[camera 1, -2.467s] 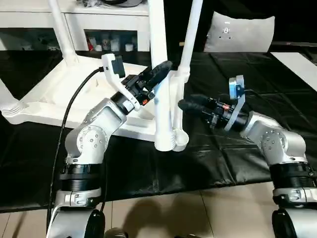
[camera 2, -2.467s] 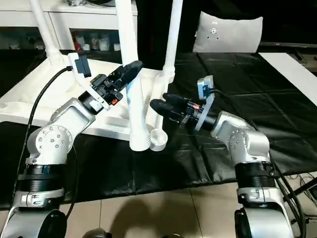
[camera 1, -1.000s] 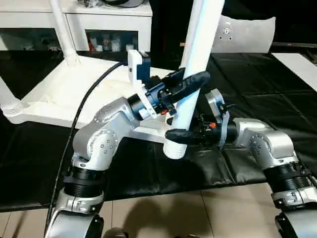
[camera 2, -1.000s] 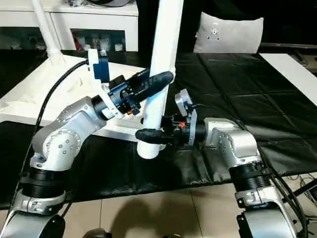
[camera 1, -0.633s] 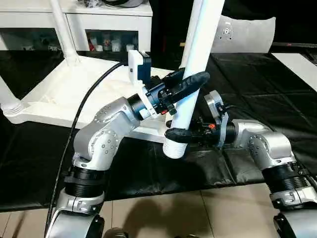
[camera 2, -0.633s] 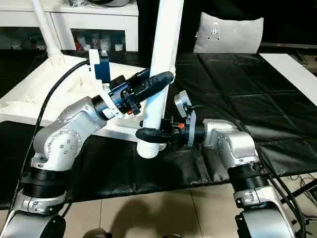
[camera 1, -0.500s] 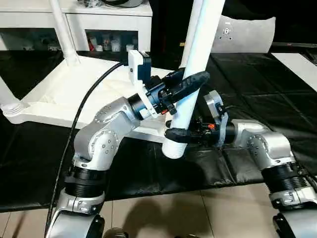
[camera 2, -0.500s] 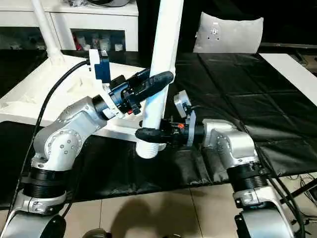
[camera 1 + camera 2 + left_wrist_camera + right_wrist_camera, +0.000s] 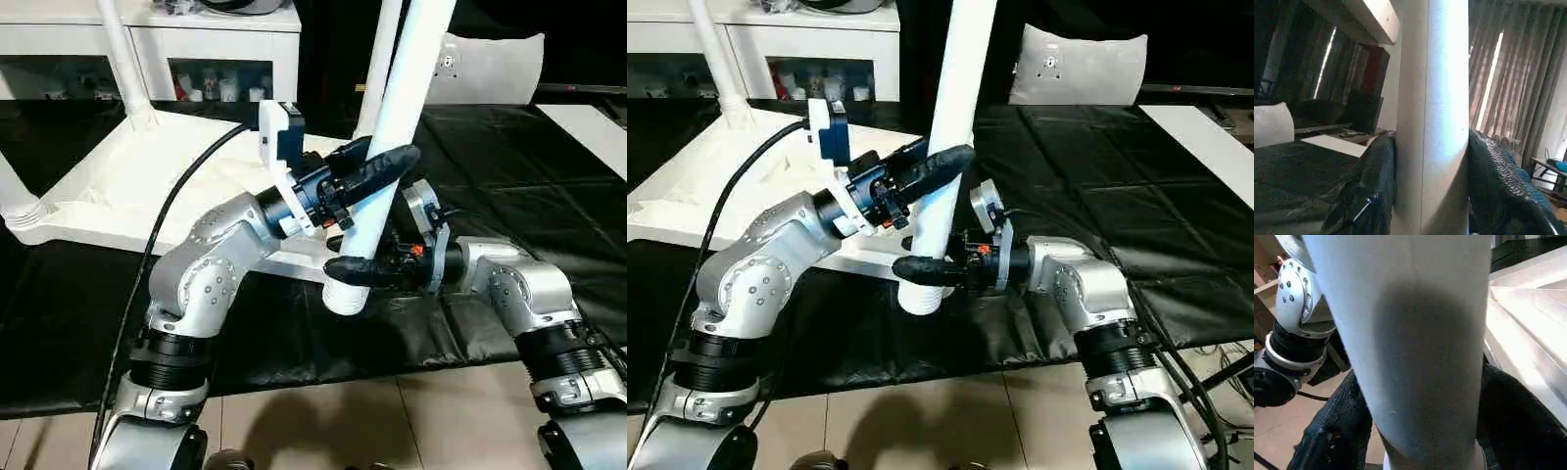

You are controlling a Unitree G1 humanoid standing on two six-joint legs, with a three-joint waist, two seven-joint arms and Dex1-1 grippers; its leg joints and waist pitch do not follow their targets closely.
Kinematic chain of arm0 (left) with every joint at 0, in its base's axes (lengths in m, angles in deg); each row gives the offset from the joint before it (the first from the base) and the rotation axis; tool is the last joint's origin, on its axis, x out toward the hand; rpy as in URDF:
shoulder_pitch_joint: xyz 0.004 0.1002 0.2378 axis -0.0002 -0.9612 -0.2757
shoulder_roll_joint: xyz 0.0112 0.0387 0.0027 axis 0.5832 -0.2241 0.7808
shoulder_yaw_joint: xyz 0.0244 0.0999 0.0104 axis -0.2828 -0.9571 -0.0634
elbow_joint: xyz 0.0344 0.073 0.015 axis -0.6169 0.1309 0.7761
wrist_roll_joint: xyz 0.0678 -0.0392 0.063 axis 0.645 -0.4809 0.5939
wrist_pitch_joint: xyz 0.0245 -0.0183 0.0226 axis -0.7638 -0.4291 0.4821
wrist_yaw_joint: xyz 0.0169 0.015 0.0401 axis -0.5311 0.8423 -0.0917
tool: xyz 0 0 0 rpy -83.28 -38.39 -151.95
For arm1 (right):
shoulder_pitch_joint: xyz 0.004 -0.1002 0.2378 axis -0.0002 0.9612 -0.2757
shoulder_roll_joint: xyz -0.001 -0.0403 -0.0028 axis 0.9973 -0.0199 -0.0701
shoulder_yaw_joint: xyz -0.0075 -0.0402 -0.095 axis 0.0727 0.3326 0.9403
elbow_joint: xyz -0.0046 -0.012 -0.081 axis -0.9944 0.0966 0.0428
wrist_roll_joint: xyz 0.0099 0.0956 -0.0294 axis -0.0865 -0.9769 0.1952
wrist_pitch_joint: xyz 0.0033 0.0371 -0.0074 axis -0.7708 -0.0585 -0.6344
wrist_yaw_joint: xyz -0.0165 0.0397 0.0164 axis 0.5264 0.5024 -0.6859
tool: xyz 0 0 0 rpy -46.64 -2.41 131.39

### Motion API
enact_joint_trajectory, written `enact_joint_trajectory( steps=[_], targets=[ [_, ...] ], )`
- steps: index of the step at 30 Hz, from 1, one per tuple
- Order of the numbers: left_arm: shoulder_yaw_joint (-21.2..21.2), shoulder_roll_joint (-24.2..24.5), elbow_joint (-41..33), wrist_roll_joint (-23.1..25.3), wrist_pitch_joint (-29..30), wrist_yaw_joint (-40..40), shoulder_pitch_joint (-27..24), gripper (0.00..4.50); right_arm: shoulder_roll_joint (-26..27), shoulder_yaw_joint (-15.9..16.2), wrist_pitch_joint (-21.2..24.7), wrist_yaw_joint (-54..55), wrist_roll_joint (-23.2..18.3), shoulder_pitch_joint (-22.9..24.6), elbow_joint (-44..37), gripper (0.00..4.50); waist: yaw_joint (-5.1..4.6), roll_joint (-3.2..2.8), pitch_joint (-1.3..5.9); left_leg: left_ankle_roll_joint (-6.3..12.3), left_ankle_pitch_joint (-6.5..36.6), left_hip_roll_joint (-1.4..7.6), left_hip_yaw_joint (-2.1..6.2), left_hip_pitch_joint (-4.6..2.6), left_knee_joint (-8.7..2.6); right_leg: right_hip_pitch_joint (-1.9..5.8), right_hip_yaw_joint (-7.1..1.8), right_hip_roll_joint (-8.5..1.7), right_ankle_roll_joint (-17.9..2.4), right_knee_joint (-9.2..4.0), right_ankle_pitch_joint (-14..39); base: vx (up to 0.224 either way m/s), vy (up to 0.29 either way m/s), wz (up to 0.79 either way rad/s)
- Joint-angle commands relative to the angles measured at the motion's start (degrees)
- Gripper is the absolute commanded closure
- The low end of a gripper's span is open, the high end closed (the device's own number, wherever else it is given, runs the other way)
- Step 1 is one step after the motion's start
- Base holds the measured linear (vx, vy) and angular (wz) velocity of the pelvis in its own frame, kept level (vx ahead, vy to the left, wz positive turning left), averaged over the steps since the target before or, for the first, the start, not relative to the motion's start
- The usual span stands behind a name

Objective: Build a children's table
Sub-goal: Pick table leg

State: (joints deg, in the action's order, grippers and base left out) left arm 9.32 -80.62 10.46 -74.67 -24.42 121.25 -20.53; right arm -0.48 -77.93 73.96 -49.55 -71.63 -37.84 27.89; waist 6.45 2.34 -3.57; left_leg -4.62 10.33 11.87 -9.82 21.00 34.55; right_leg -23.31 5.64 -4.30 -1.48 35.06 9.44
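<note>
Both pincers clamp the leg (image 9: 392, 162): left pincer (image 9: 377, 168) mid-shaft, right pincer (image 9: 355, 268) just above its threaded end. Looks light, stiff, slick plastic; grip low.

Two head cameras, set side by side, look forward and down over both silver forearms at the upturned white table top (image 9: 127, 186) on black matting (image 9: 509, 157). Each wrist camera looks along its own fingers at very close range onto the same white leg (image 9: 1435, 122), which the head views share; the right wrist view also faces the left arm (image 9: 1298, 323).
</note>
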Motion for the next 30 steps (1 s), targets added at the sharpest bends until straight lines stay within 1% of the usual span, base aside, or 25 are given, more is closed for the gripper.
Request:
enact_joint_trajectory(
  steps=[1, 3, 4, 5, 6, 7, 9, 11, 13, 15, 17, 18, 20, 21, 23, 25, 26, 27, 28, 29, 30],
  targets=[
    [-0.4, -0.1, -0.2, 0.4, -0.3, 0.3, 0.9, 2.73, -0.1, -0.1, -0.1, -0.7, -0.2, -1.2, 0.3, 1.69, 0.05, 0.4, 4.43, 1.51, 7.6, 1.42, 0.14, -0.23, -3.52, 3.6, -2.92, -3.77, -7.7, -4.27, 16.1, 0.0, 0.0, 0.0],
    [-0.4, 0.0, -0.2, 0.4, -0.3, 0.3, 1.0, 2.73, -0.1, 0.1, -0.2, -0.8, 0.0, -1.2, 0.6, 1.74, 0.07, 0.41, 4.47, 1.47, 7.4, 1.44, 0.14, -0.23, -3.54, 3.64, -2.95, -3.77, -8.1, -4.12, 15.2, 0.0, 0.0, 0.0],
    [-0.4, 0.0, -0.3, 0.4, -0.3, 0.3, 1.0, 2.73, -0.1, 0.2, -0.4, -0.8, 0.2, -1.2, 0.8, 1.89, 0.08, 0.41, 4.49, 1.48, 7.3, 1.44, 0.12, -0.26, -3.52, 3.63, -2.98, -3.77, -8.2, -4.12, 14.9, 0.0, 0.0, 0.0],
    [-0.3, 0.0, -0.3, 0.4, -0.3, 0.3, 1.0, 2.73, 0.0, 0.2, -0.5, -0.7, 0.3, -1.2, 1.0, 1.89, 0.09, 0.39, 4.51, 1.54, 7.0, 1.43, 0.13, -0.22, -3.51, 3.67, -2.98, -3.77, -8.5, -4.03, 14.3, 0.0, 0.0, 0.0],
    [-0.3, 0.1, -0.2, 0.4, -0.4, 0.3, 1.0, 2.73, 0.1, 0.2, -0.5, -0.6, 0.4, -1.3, 1.2, 2.05, 0.06, 0.35, 4.5, 1.55, 7.1, 1.41, 0.11, -0.19, -3.51, 3.67, -2.96, -3.77, -8.6, -4.05, 14.3, 0.0, 0.0, 0.0],
    [-0.3, 0.1, -0.2, 0.4, -0.4, 0.3, 1.1, 2.73, 0.1, 0.1, -0.6, -0.5, 0.4, -1.3, 1.3, 2.17, 0.05, 0.37, 4.48, 1.57, 7.3, 1.39, 0.08, -0.23, -3.5, 3.63, -2.95, -3.79, -8.6, -4.13, 14.6, 0.0, 0.0, 0.0],
    [-0.3, 0.2, -0.1, 0.4, -0.4, 0.4, 1.1, 2.73, 0.2, 0.0, -0.8, -0.4, 0.5, -1.2, 1.5, 2.25, 0.06, 0.35, 4.47, 1.52, 7.4, 1.36, 0.09, -0.15, -3.47, 3.64, -2.94, -3.8, -8.0, -4.21, 15.3, 0.0, 0.0, 0.0],
    [-0.4, 0.3, 0.1, 0.7, -0.5, 0.5, 1.2, 2.73, 0.3, 0.0, -1.1, 0.1, 1.0, -1.2, 1.8, 2.4, 0.1, 0.24, 4.49, 1.44, 7.3, 1.41, 0.14, -0.23, -3.5, 3.63, -2.94, -3.8, -8.1, -4.18, 15.2, 0.0, 0.0, 0.0],
    [-0.4, 0.4, 0.2, 0.8, -0.5, 0.6, 1.2, 2.73, 0.7, -0.4, -1.9, 0.7, 1.0, -0.9, 1.9, 2.43, 0.1, 0.21, 4.5, 1.36, 7.4, 1.42, 0.15, -0.21, -3.51, 3.63, -2.93, -3.81, -8.1, -4.18, 15.1, 0.0, 0.0, 0.0],
    [-0.5, 0.4, 0.2, 0.8, -0.4, 0.6, 1.2, 2.73, 1.0, -0.7, -1.5, 1.1, 0.8, -0.9, 1.9, 2.48, 0.06, 0.24, 4.5, 1.34, 7.6, 1.4, 0.15, -0.28, -3.54, 3.63, -2.93, -3.78, -8.1, -4.19, 15.4, 0.0, 0.0, 0.0],
    [-0.6, 0.5, 0.0, 0.6, 0.1, 0.7, 1.3, 2.73, 1.3, -1.0, -0.8, 2.0, 0.5, -1.0, 1.9, 2.5, 0.04, 0.08, 4.48, 1.31, 7.7, 1.44, 0.19, -0.29, -3.57, 3.6, -2.92, -3.76, -8.2, -4.19, 15.1, 0.0, 0.0, 0.0],
    [-0.7, 0.5, -0.2, 0.3, 1.2, 0.4, 1.3, 2.73, 1.6, -1.0, -0.9, 2.4, 0.6, -0.9, 1.8, 2.5, 0.03, -0.16, 4.49, 1.22, 7.7, 1.42, 0.2, -0.27, -3.57, 3.62, -2.93, -3.76, -8.4, -4.1, 14.8, 0.0, 0.0, 0.0],
    [-0.6, 0.0, -0.2, -0.3, 2.2, -0.3, 1.4, 2.73, 2.4, -1.6, -1.8, 3.2, 0.5, -0.7, 1.8, 2.51, -0.04, 0.01, 4.5, 1.15, 7.8, 1.38, 0.14, -0.26, -3.54, 3.6, -2.94, -3.73, -8.4, -4.13, 14.6, 0.0, 0.0, 0.0],
    [-0.9, -0.1, -0.5, -0.2, 2.6, -0.7, 1.4, 2.38, 3.3, -2.0, -2.6, 4.7, 0.7, -0.7, 1.9, 2.52, 0.03, -0.43, 4.51, 0.96, 8.0, 1.43, 0.25, -0.35, -3.58, 3.59, -2.91, -3.79, -8.7, -4.13, 14.7, 0.0, 0.0, 0.0],
    [-1.3, -0.1, -0.8, -0.1, 2.6, -0.5, 1.4, 2.03, 3.6, -2.0, -3.0, 5.3, 0.9, -0.7, 2.0, 2.54, -0.06, -0.2, 4.55, 0.79, 8.1, 1.45, 0.22, -0.39, -3.62, 3.58, -2.92, -3.72, -8.8, -4.09, 14.1, 0.0, 0.0, 0.0],
    [-2.7, -0.1, -2.3, -0.5, 3.3, 0.5, 1.0, 1.94, 4.6, -2.2, -4.5, 6.9, 1.8, -0.6, 2.5, 2.55, -0.04, -0.25, 4.56, 0.69, 8.0, 1.47, 0.23, -0.35, -3.63, 3.6, -2.94, -3.78, -9.0, -4.04, 13.7, 0.0, 0.0, 0.0],
    [-3.6, -0.2, -3.5, -0.5, 3.4, 0.8, 0.6, 1.81, 5.3, -2.4, -4.7, 7.6, 1.9, -0.6, 2.8, 2.55, -0.06, -0.26, 4.55, 0.58, 8.1, 1.52, 0.25, -0.36, -3.67, 3.59, -2.94, -3.78, -9.2, -3.95, 13.4, 0.0, 0.0, 0.0],
    [-4.2, -0.3, -4.3, -0.4, 3.4, 0.8, 0.4, 1.81, 5.6, -2.3, -5.0, 7.8, 2.1, -0.5, 3.1, 2.55, -0.03, -0.28, 4.57, 0.59, 8.3, 1.53, 0.23, -0.36, -3.66, 3.61, -2.96, -3.88, -9.3, -3.95, 13.3, 0.0, 0.0, 0.0],
    [-4.7, -0.5, -5.1, -0.4, 3.6, 0.7, 0.2, 1.68, 5.9, -2.2, -5.2, 8.2, 2.3, -0.6, 3.4, 2.55, -0.09, -0.27, 4.57, 0.61, 8.2, 1.54, 0.24, -0.33, -3.67, 3.63, -2.97, -3.84, -9.3, -3.89, 13.1, 0.0, 0.0, 0.0],
    [-4.8, -0.5, -5.4, -0.6, 3.9, 0.7, 0.1, 1.61, 6.0, -2.2, -5.3, 8.5, 2.5, -0.6, 3.5, 2.55, -0.1, -0.4, 4.52, 0.58, 8.5, 1.58, 0.25, -0.36, -3.72, 3.61, -2.97, -3.83, -9.5, -3.93, 13.1, 0.0, 0.0, 0.0],
    [-5.0, -0.9, -6.5, -1.5, 4.8, 0.9, -0.3, 1.58, 6.5, -2.4, -6.0, 10.1, 3.2, -0.7, 4.3, 2.55, -0.13, -0.41, 4.49, 0.41, 8.5, 1.59, 0.25, -0.42, -3.74, 3.59, -2.97, -3.8, -9.4, -3.95, 13.1, 0.0, 0.0, 0.0]
  ],
)
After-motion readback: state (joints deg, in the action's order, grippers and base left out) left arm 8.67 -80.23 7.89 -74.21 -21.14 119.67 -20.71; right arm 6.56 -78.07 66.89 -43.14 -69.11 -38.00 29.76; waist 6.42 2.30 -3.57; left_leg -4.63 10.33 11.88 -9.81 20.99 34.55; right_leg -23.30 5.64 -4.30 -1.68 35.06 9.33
